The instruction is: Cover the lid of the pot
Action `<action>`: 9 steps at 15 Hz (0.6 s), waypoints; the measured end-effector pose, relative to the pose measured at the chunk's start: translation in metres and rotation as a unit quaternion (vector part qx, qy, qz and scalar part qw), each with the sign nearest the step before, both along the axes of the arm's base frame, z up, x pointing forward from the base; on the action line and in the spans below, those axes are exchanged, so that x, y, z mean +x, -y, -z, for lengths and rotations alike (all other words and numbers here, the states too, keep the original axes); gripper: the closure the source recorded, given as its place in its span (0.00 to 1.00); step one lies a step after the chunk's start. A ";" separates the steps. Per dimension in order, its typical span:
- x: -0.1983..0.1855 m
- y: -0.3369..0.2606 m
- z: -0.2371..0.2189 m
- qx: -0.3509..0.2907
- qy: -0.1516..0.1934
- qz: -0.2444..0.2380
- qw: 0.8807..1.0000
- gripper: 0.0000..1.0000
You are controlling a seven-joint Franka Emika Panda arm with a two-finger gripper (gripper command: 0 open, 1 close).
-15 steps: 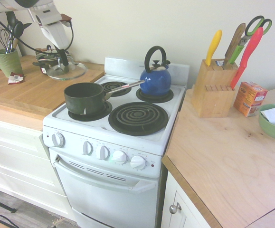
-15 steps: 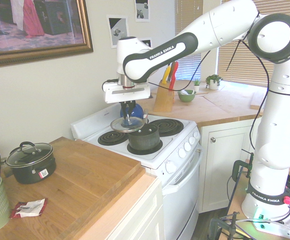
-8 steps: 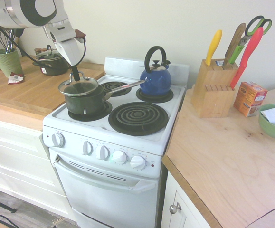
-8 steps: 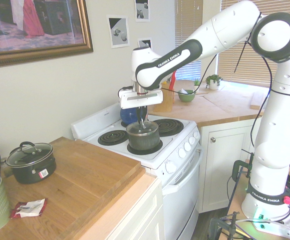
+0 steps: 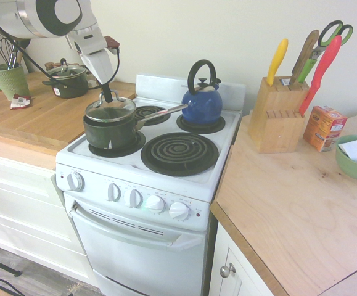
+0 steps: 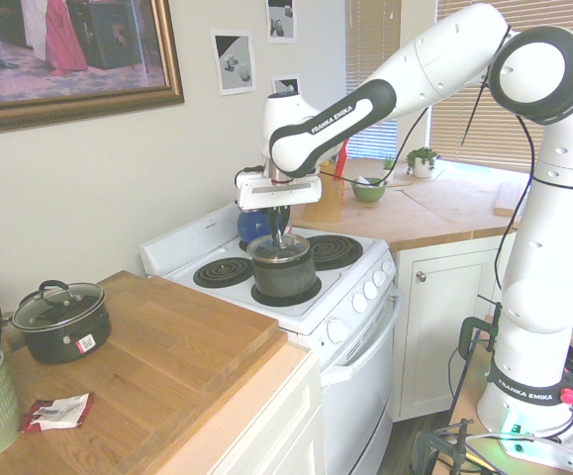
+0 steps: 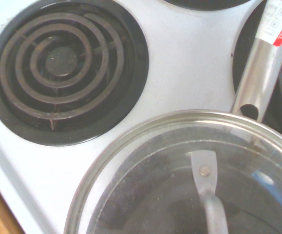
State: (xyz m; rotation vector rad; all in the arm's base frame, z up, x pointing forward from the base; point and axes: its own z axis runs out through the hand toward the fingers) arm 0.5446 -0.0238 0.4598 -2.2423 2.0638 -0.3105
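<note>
I see the gripper (image 5: pixel 106 97) pointing almost straight down over the front burner nearest the wooden counter (image 5: pixel 39 117), its fingers pinched shut on the small knob of the lid (image 5: pixel 110 108). The lid sits over the mouth of the pot (image 5: pixel 109 129). From the first exterior view its rim looks slightly tilted and a little off toward the counter side, though I can't tell from here whether it rests fully on the pot's edge or hangs just above it. The pot stands on the stove (image 5: pixel 147 179) with its long silver handle (image 5: pixel 163 112) reaching back toward the blue kettle (image 5: pixel 201 102), which sits on a rear burner. In the second exterior view the gripper (image 6: pixel 279 237) comes down from the white arm onto the lid (image 6: pixel 280 249), with the pot (image 6: pixel 284 274) right beneath it.

The wrist view shows the lid (image 7: pixel 189 180) from above, clear glass with a metal rim. The handle (image 7: pixel 266 63) runs off past it with a red and white label near its end, and an empty coil burner (image 7: pixel 63 68) lies beside it.

On the counter sit a squat dark pot with its own lid (image 5: pixel 67 80) and a green cup of utensils (image 5: pixel 8 77), both well apart from the stove.
</note>
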 end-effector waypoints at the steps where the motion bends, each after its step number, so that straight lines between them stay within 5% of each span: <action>1: 0.002 -0.001 0.006 -0.001 -0.005 -0.002 1.000 1.00; 9: 0.000 -0.004 0.001 -0.009 0.001 -0.009 1.000 1.00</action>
